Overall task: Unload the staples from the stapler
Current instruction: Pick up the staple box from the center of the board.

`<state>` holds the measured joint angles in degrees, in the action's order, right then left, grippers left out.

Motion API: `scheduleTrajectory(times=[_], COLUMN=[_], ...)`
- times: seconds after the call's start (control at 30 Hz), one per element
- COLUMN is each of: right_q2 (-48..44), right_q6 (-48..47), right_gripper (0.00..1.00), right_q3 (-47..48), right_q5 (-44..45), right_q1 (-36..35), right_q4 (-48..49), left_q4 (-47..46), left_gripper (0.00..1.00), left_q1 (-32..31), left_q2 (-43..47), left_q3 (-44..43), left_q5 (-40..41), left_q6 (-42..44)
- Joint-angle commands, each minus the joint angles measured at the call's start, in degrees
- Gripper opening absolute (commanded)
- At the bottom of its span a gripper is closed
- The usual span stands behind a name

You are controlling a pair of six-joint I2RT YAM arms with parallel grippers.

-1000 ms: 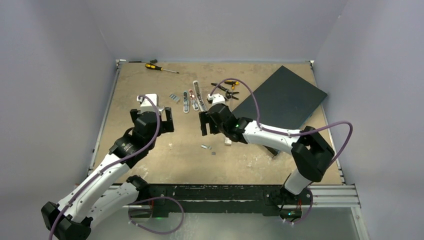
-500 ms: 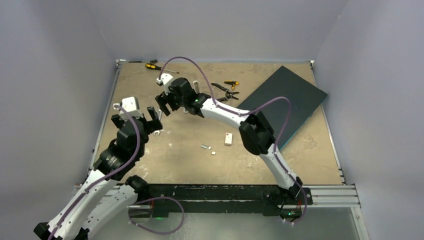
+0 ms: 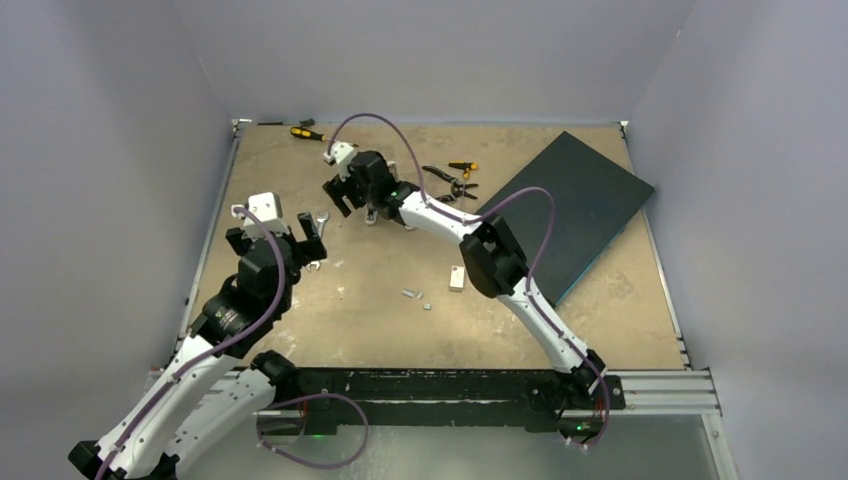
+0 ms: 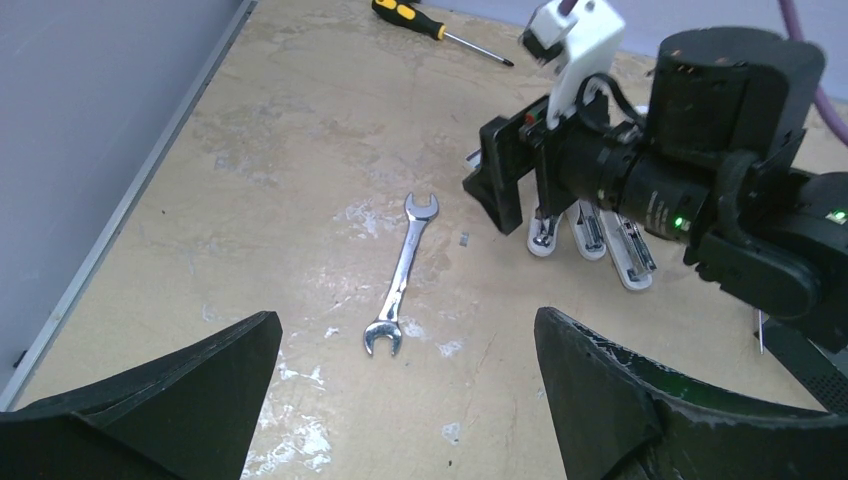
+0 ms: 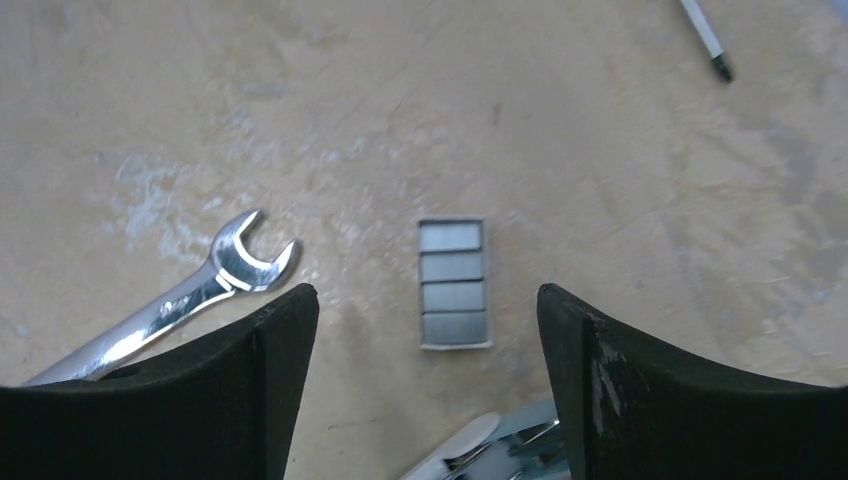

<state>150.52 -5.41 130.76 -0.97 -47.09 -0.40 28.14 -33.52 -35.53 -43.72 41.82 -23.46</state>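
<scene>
Reaching step, apparently: the right pincer (image 5: 424, 296) hovers spread and empty, staples (image 5: 455, 283) directly beneath its gap (wrench (image 5: 180, 300) beside one finger); next needs a square descent, then a pinch.

Wrench (image 4: 401, 272) — polished, glossy metal; staples (image 5: 455, 283) dull grey metal; table (image 4: 290, 120) — rough, scuffed, matt tan.

An open-ended wrench (image 4: 401, 275) lies on the counter (image 3: 350, 310); a yellow-handled screwdriver (image 3: 305, 132), pliers (image 3: 447, 182) and a dark panel (image 3: 575, 205) lie farther back.
</scene>
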Motion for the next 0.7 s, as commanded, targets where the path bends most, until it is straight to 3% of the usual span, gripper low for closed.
scheduleTrajectory(times=[0.0, 0.43, 0.67], right_q2=[-1.70, 2.28, 4.52], right_q6=[-0.74, -0.39, -1.38], right_gripper=[0.82, 0.80, 0.79], right_q3=[3.96, 5.90, 9.20], right_q5=[0.53, -6.82, -5.93], right_q1=[0.68, 2.33, 2.35], right_q4=[5.32, 3.97, 2.17], left_q4=[-0.58, -0.62, -0.63], left_gripper=[0.95, 0.95, 0.95], left_q1=[0.03, 0.09, 0.12], left_q2=[-0.18, -1.62, -1.79], left_q3=[-1.70, -1.79, -1.74], left_q5=[0.67, 0.48, 0.64], left_q6=[-0.10, 0.25, 0.39])
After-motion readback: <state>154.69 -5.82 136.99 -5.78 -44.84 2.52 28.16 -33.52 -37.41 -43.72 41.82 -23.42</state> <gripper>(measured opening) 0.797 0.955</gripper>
